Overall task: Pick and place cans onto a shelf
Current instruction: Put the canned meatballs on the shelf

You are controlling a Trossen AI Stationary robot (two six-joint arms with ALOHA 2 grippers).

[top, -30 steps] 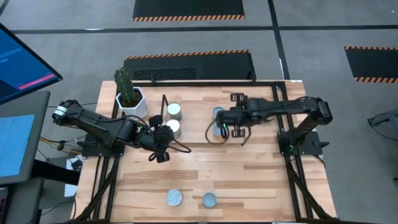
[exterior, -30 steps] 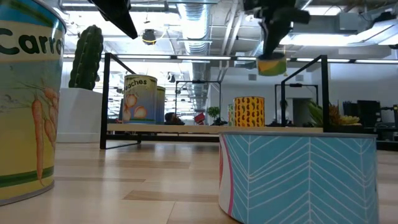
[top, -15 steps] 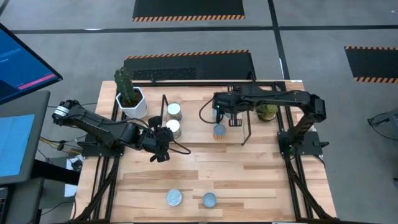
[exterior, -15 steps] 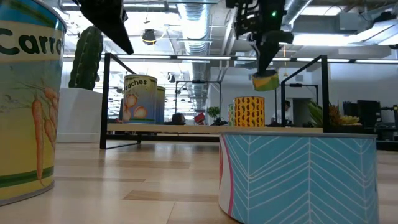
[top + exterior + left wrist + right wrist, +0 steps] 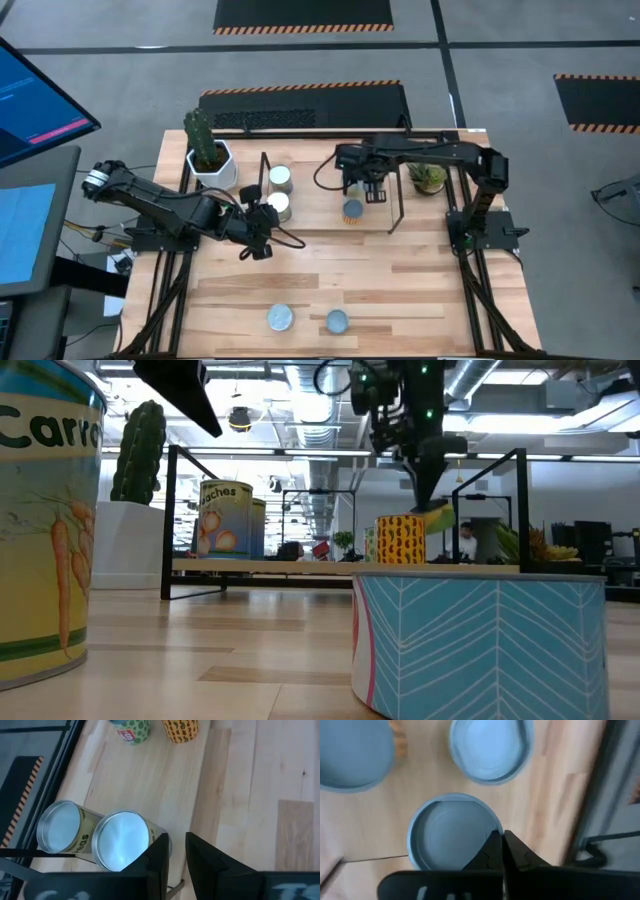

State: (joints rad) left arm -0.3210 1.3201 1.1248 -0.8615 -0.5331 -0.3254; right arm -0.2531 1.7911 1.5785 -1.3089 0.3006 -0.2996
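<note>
My right gripper [image 5: 356,186] is over the black-rod shelf [image 5: 397,205] and is shut on a small can with a blue top [image 5: 451,834]; the low view shows that can yellow-green and tilted [image 5: 438,518] just above the shelf board [image 5: 300,566]. A yellow patterned can [image 5: 352,210] stands on the shelf beside it. Two silver-topped cans [image 5: 279,191] stand at the shelf's left end. My left gripper [image 5: 178,855] hovers next to them, slightly open, with nothing between its fingers. Two more cans [image 5: 281,318] [image 5: 337,321] stand near the front edge. My right gripper pinches the can's top rim [image 5: 492,836] between its two shut fingers, coming steeply from above. The can hangs below the fingers, tilted, clear of the shelf board.
A cactus in a white faceted pot [image 5: 206,152] stands at the far left, beside the shelf. A small spiky green plant [image 5: 428,177] is at the far right, under my right arm. Bare wood lies between the shelf and the front cans.
My right gripper has swung toward the table's far edge and sunk with the can, which now hangs just above the shelf board beside the yellow can. The yellow can, covered by the arm before, now shows from above.
</note>
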